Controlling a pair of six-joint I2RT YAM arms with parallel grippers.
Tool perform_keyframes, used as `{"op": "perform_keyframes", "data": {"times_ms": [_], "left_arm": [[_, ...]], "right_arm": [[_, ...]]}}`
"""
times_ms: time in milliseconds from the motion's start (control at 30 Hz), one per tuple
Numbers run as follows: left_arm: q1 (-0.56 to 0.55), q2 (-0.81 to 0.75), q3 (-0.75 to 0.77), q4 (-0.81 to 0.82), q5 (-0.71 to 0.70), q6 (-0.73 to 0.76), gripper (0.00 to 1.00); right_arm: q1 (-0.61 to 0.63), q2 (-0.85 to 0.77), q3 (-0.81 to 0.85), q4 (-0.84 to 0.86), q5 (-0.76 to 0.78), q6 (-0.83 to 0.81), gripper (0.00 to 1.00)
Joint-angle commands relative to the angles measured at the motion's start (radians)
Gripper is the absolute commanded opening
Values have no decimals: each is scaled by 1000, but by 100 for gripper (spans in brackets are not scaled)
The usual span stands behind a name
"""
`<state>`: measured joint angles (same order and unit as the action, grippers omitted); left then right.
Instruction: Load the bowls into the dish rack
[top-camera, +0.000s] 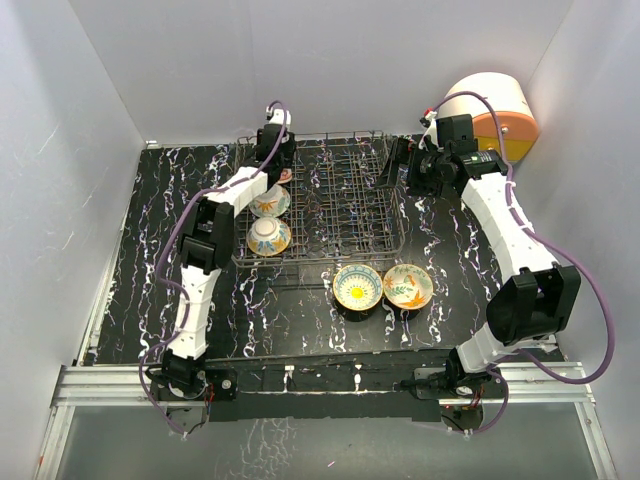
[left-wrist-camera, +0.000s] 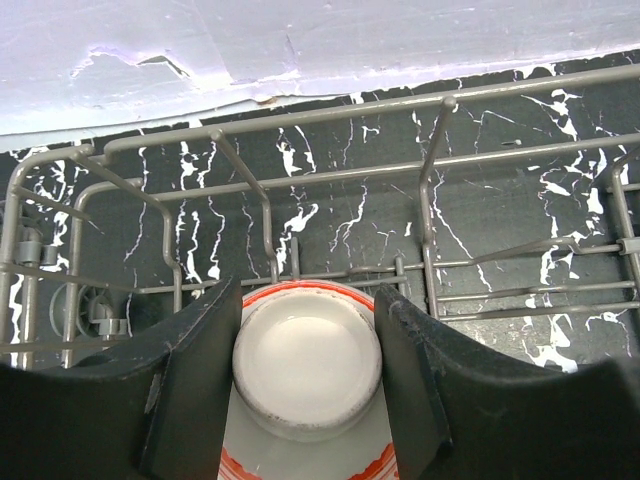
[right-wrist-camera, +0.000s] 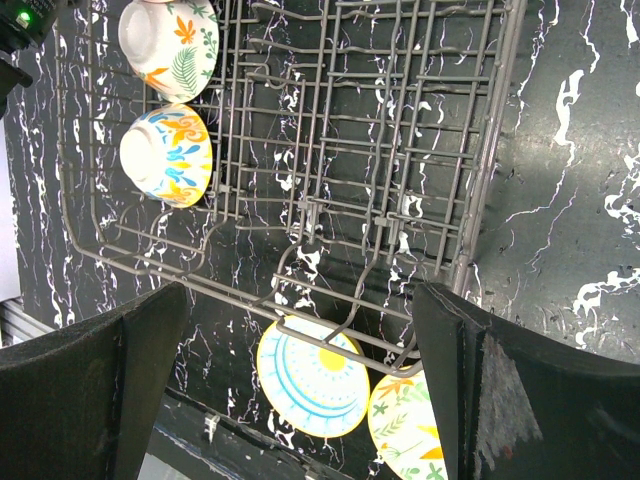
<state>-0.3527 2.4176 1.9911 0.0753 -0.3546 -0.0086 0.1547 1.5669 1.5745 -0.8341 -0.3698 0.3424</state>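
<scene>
The dark grey wire dish rack (top-camera: 330, 195) stands mid-table. My left gripper (top-camera: 274, 150) is at its far left corner, shut on the foot of an upturned white bowl with a red rim (left-wrist-camera: 306, 365), held among the tines (left-wrist-camera: 430, 170). Two bowls rest in the rack's left side: orange-green (top-camera: 270, 203) and blue-orange (top-camera: 268, 237). The blue-yellow bowl (top-camera: 357, 287) and cream-green bowl (top-camera: 408, 286) sit on the table in front of the rack. My right gripper (top-camera: 398, 165) is open and empty above the rack's right edge; its view shows the rack (right-wrist-camera: 400, 120) and both table bowls below (right-wrist-camera: 310, 390).
A round white, orange and yellow drawer unit (top-camera: 495, 115) stands at the back right corner behind the right arm. White walls close in the table on three sides. The black marbled tabletop (top-camera: 150, 260) shows left and right of the rack.
</scene>
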Motion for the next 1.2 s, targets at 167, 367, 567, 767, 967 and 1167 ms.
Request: {"op": "perform_keyframes", "data": {"times_ms": [167,367,567,767,967,1167], "left_arm": [[1,-166,-93,222,-26,37,0],[0,-173,-125,275,-19,47,0],[1,-163,-188,376,-17,56,0],[1,-180,-245,458,-20,41,0],[0,-194,-265,505,-25,44,0],[0,-226,-288,530,-21,35,0]], "right_arm": [[-9,13,25,52,-11,1,99],[-11,23,27,52,-12,1,99],[-11,30,25,52,-17,3,99],[-11,38,25,52,-16,1,99],[-12,47,22,52,-18,2,99],[-12,52,24,56,-22,3,99]]}}
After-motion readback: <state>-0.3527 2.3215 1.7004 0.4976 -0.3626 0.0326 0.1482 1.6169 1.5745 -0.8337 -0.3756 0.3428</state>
